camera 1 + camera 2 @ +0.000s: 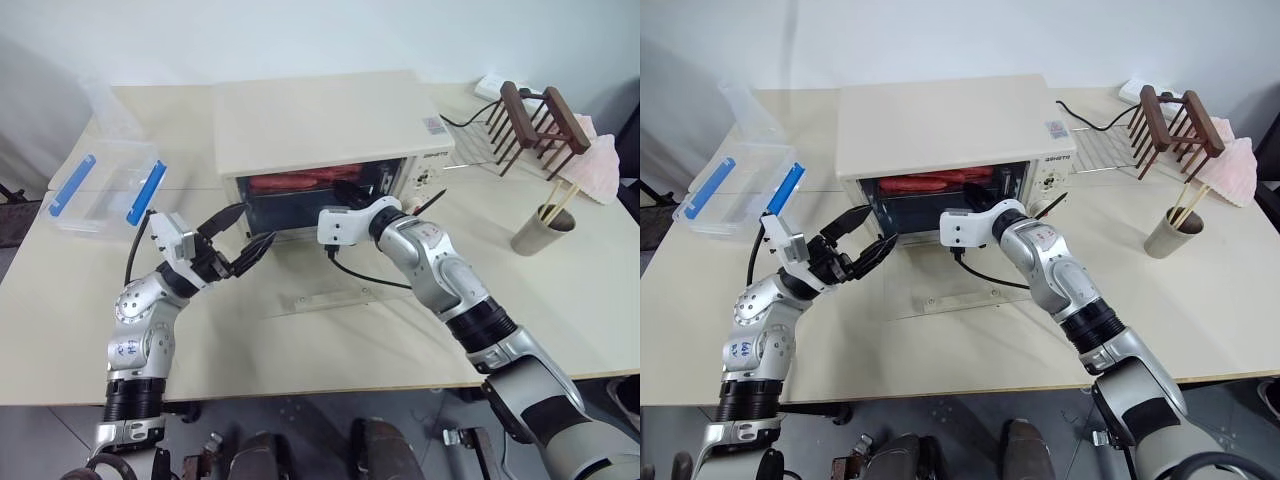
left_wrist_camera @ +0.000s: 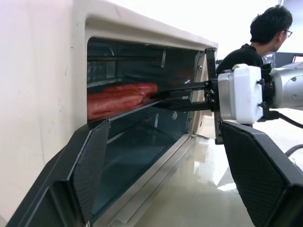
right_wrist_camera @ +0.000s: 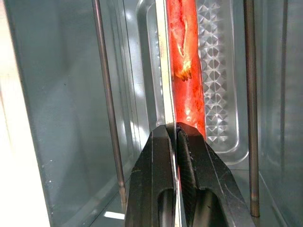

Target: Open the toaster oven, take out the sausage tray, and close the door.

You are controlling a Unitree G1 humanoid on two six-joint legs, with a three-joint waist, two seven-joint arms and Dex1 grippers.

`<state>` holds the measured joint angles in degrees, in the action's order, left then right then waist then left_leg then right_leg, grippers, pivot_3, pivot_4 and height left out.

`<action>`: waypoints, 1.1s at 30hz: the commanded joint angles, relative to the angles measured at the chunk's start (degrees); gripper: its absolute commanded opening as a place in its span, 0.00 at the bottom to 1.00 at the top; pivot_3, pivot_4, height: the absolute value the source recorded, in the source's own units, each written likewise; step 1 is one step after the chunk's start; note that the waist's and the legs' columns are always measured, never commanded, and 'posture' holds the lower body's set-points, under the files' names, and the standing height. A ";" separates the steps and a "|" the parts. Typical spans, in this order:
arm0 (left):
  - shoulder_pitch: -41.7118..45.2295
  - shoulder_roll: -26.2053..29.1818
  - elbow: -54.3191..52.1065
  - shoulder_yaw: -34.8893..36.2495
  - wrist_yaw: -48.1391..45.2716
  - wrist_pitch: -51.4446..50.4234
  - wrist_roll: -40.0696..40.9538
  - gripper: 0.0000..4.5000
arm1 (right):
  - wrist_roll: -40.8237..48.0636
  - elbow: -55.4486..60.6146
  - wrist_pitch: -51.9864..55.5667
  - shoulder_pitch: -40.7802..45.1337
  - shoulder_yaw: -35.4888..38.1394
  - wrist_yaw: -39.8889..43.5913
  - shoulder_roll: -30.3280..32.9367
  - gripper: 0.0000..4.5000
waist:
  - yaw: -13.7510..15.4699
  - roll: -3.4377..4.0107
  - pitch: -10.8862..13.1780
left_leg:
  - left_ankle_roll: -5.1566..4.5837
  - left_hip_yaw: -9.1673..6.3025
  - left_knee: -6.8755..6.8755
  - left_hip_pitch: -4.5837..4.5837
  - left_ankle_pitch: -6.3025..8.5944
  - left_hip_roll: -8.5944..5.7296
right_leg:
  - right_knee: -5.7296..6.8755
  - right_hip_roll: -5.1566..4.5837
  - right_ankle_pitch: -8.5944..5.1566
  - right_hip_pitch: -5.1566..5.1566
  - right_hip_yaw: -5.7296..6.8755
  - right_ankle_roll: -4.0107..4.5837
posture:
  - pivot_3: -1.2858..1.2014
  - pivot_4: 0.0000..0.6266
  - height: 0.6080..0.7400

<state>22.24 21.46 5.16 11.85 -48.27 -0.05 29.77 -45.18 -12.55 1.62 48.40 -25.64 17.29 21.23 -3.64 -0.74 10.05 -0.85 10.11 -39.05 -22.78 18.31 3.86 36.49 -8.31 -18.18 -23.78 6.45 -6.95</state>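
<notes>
At frame centre, our right gripper (image 3: 174,135) pinches the thin rim of the stiff, slick sausage tray (image 3: 222,80) inside the toaster oven (image 1: 320,125), left gripper (image 1: 243,235) splayed empty beside the opening.

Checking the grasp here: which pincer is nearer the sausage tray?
Right. The right pincer is shut on the rim of the sausage tray inside the toaster oven. The left pincer hovers open outside, before the oven's left front.
</notes>
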 commanded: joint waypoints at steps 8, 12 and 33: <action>6.43 2.52 5.51 1.73 -3.13 -0.18 1.34 0.88 | 3.05 13.02 -2.65 -4.68 2.11 3.69 1.94 0.00 | -0.07 0.00 0.00 | 0.02 -0.01 -0.01 -0.09 -0.01 0.00 | -0.02 0.01 0.00 -0.01 0.13 0.00 | 0.52 0.24 1.00; 6.82 2.63 5.73 1.91 -3.96 -2.03 2.32 0.88 | 3.42 19.35 -1.26 -9.86 2.98 7.00 3.26 0.00 | 0.11 -0.01 0.00 | 0.02 -0.02 -0.04 -0.12 -0.01 -0.01 | -0.02 0.01 0.00 0.00 0.18 0.00 | 0.52 0.24 1.00; 7.96 3.86 4.60 1.89 -4.98 -10.29 4.66 0.88 | 6.52 39.95 0.58 -26.30 10.91 18.42 10.06 0.00 | 1.71 -0.03 0.01 | 0.06 -0.08 -0.12 -0.14 -0.04 -0.05 | -0.09 0.02 0.00 0.10 0.26 0.00 | 0.52 0.24 1.00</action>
<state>29.09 24.92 11.71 12.60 -53.53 -10.20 33.47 -40.05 22.93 2.54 22.66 -17.15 35.36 30.61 -1.93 -0.78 10.06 -0.80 10.04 -39.17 -22.92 18.27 3.81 36.40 -8.29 -18.18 -23.69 6.70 -6.95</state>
